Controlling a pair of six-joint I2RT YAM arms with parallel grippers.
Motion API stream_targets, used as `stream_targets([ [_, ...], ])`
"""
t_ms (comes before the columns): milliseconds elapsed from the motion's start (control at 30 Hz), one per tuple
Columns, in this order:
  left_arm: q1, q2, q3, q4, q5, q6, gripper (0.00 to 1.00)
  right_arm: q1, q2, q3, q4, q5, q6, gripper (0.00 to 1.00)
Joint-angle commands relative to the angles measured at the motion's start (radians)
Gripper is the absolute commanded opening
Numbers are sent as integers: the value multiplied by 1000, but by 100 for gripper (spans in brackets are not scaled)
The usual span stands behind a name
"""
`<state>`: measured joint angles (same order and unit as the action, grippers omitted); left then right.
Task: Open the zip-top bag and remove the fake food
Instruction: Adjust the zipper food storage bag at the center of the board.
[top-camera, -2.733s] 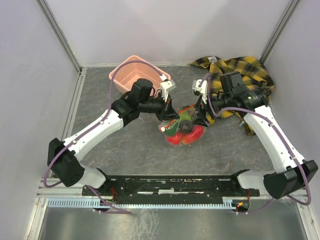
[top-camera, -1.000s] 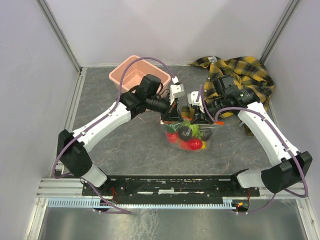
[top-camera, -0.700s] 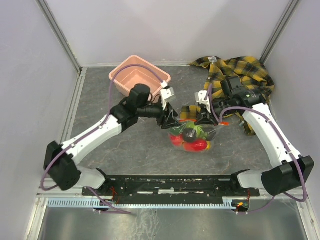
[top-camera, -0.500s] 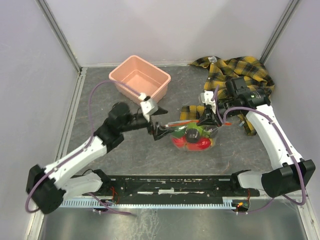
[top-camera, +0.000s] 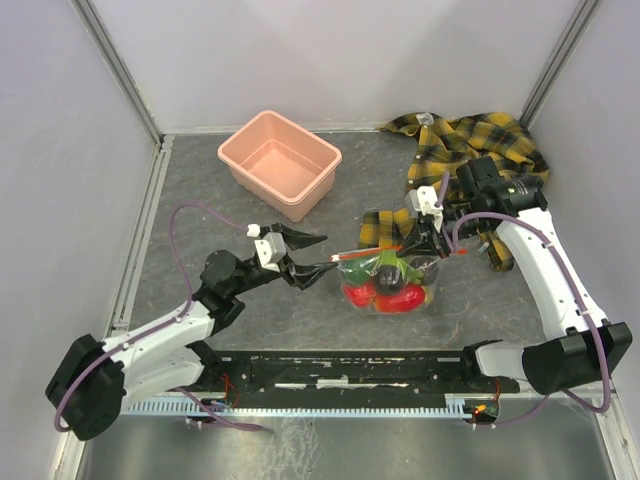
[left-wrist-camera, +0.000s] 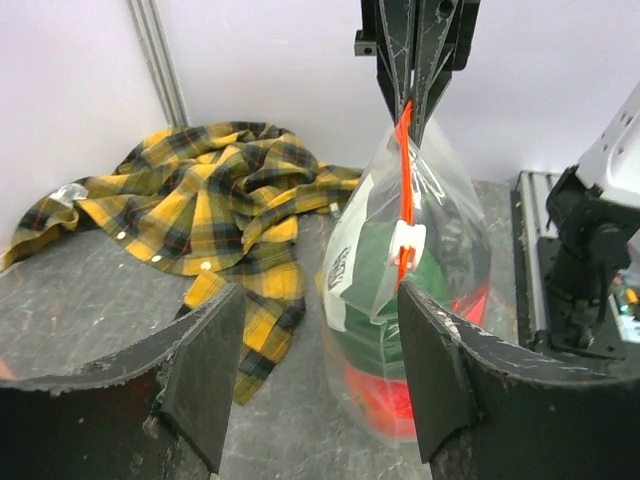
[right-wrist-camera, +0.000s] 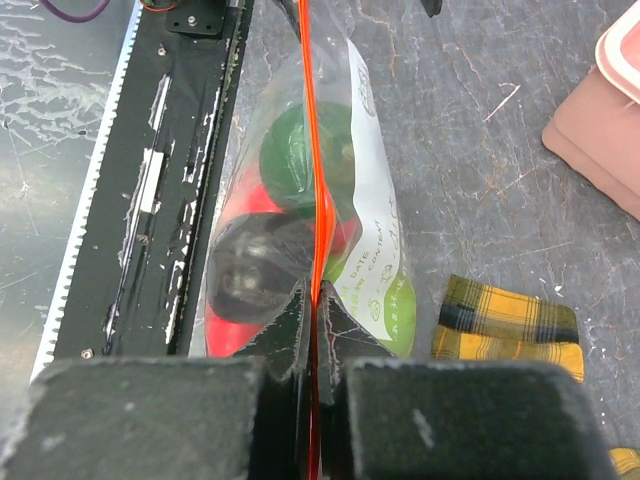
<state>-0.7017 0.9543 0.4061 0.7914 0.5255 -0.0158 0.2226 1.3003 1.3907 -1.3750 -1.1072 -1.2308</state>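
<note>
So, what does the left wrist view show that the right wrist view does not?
Only the left wrist view: the white slider on the zip strip, and the left gripper open. Both: a corner of the pink tub, the black base rail, the zip-top bag with the fake food, the right gripper shut on its strip, and the plaid shirt.

Bright, even light — soft shadows, sharp
</note>
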Motion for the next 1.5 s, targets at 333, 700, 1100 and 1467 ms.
stream_targets([
  [333,4,271,7,605,69,-468,44,-21,-27,29,-9,-127,-18,2],
  [700,5,284,13,564,87,-404,3,-33,-33,-43,169,-45,151,17],
  [1100,-4,310,214,120,148,-167,3,99,49,100,186,-117,203,71],
  [1467,-10,298,235,37,148,-142,3,248,129,155,413,-34,539,67],
])
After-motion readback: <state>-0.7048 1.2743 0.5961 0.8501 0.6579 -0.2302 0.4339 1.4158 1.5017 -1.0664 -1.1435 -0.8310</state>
